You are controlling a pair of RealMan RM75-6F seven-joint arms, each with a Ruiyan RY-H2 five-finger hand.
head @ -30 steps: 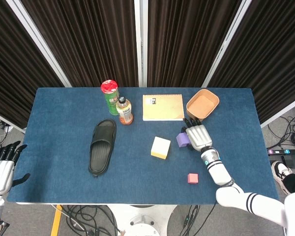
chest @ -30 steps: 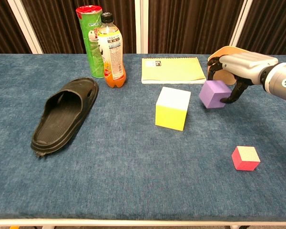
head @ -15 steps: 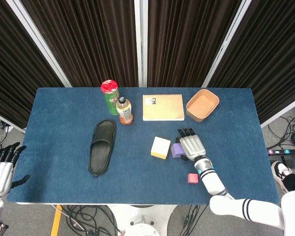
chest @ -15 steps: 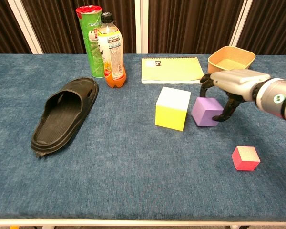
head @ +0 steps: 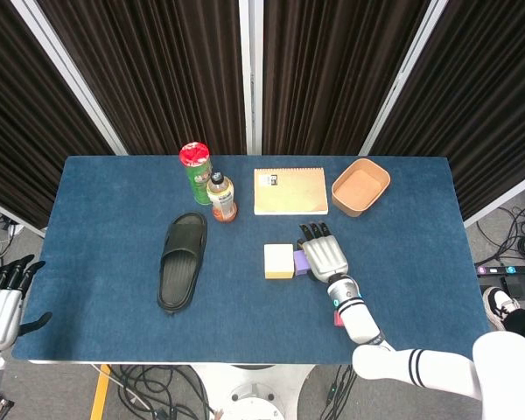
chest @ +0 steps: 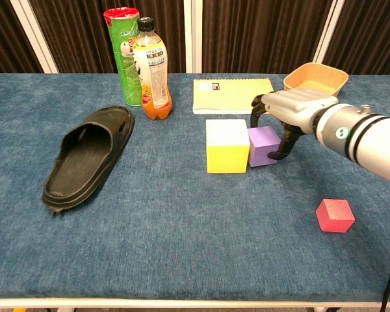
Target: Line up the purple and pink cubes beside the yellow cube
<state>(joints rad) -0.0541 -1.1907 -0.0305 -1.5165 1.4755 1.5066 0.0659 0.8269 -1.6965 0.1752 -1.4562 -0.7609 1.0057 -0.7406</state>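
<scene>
Purple is the small foam-like cube (chest: pixel 264 145) that sits on the blue felt tabletop (chest: pixel 182 221), its left face touching the right face of the larger yellow cube with a pale top (chest: pixel 227 145). The silver-and-black right hand (chest: pixel 286 116) arches over the purple cube from the right, thumb down at the cube's right front edge and the fingers curled over its far side, so it grips the cube (the head view shows only the back of the hand (head: pixel 324 256), with a sliver of purple at its left). The small pink cube (chest: pixel 335 215) lies well apart from the pair, nearer the front edge of the table and to the right; in the head view it is mostly hidden under the right wrist.

Off the table's left edge, the left hand (head: pixel 2 297) hangs with its dark fingers apart and nothing in them; only the head view shows it.

Farther back on the tabletop lie a yellow spiral notebook (chest: pixel 235 95) and a tan shallow bowl (chest: pixel 315 79). To the left stand a green cylindrical can with a red lid (chest: pixel 123 54) and, touching or just in front of it, an orange drink bottle with a black cap (chest: pixel 151 69). A black rubber slipper (chest: pixel 84 160) lies near the left side.
</scene>
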